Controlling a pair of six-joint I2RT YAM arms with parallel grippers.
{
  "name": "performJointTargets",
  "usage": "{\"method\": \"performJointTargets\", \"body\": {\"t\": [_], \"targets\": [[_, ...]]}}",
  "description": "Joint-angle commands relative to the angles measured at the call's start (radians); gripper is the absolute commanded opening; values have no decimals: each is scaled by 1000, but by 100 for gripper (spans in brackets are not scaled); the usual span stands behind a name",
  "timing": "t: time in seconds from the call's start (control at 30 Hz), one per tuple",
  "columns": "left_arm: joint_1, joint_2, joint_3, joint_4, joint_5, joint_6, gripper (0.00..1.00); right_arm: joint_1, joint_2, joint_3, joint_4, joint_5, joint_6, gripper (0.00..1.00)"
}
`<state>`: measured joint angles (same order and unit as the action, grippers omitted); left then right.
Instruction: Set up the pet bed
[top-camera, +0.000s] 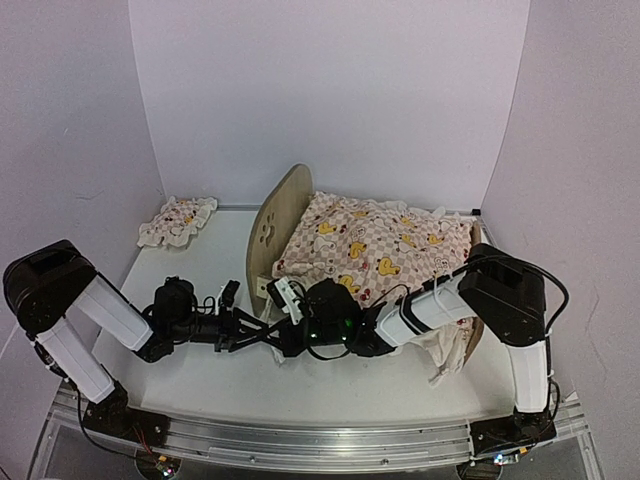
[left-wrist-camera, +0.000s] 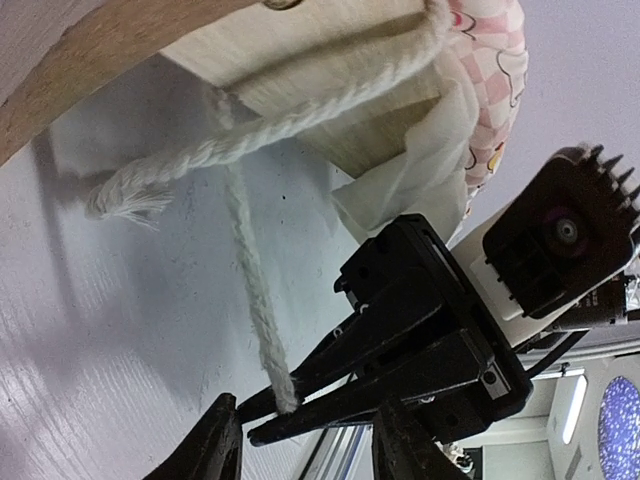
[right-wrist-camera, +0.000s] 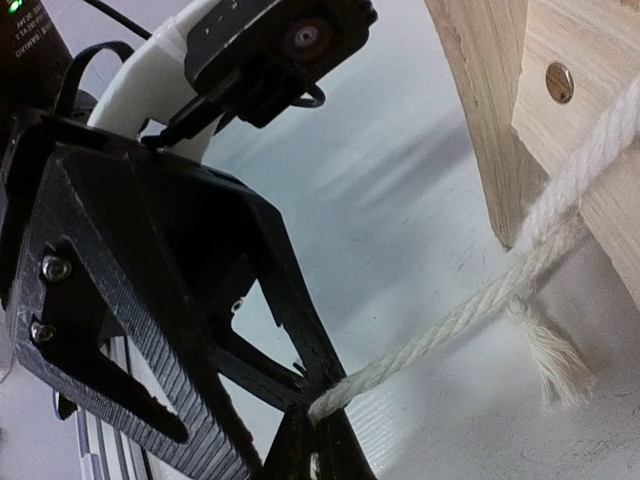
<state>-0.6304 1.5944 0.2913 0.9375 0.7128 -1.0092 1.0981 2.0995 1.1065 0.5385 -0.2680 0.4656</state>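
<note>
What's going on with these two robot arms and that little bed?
Both arms meet at the near corner of the pet bed. The right gripper is pinching the end of a white rope that runs from the wooden frame; the left gripper sits open right next to it. A duck-print cover already lies on the bed.

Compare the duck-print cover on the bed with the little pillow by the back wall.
Size: the cover is larger than the pillow. Place: the cover lies draped over the pet bed, while the pillow lies on the table at the back left, apart from it. Pose: the cover's edge hangs off the near right side; the pillow lies flat. Both share pink checks, yellow ducks and white ruffles.
</note>
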Motion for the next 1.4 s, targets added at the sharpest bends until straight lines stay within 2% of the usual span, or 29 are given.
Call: {"method": "performJointTargets", "body": {"t": [0.0, 0.13, 0.37, 0.47, 0.57, 0.63, 0.77, 0.83, 0.93, 1.07, 1.23, 1.37], "targets": [[-14, 34, 42, 106, -17, -23, 38, 57, -68, 25, 25, -10, -75, 3], [-14, 44, 37, 106, -41, -20, 33, 70, -78, 23, 15, 35, -101, 5], [-15, 35, 12, 107, -109, -31, 40, 92, -100, 4, 16, 62, -137, 5], [-22, 42, 28, 107, -96, -31, 38, 97, -96, 13, 17, 83, -140, 6], [-34, 54, 42, 107, -85, -30, 26, 99, -87, 36, 7, 102, -141, 7], [-31, 27, 31, 106, -92, -7, 14, 100, -94, 43, -28, 162, -130, 11], [-25, 0, 24, 75, -82, 34, 0, 103, -154, 6, -119, 209, -95, 27], [-18, 2, 25, 67, -68, 42, 0, 105, -213, -34, -171, 244, -63, 35], [4, -10, 14, 55, -48, 56, 0, 105, -268, -82, -219, 340, -35, 41], [14, -39, 18, 17, -45, 77, 0, 105, -195, 8, -305, 451, -113, 37], [18, -60, 22, -7, -54, 81, 0, 105, -73, 88, -277, 554, -245, 35], [18, -75, 14, -12, -71, 84, 0, 104, -37, 66, -159, 589, -315, 44]]}}
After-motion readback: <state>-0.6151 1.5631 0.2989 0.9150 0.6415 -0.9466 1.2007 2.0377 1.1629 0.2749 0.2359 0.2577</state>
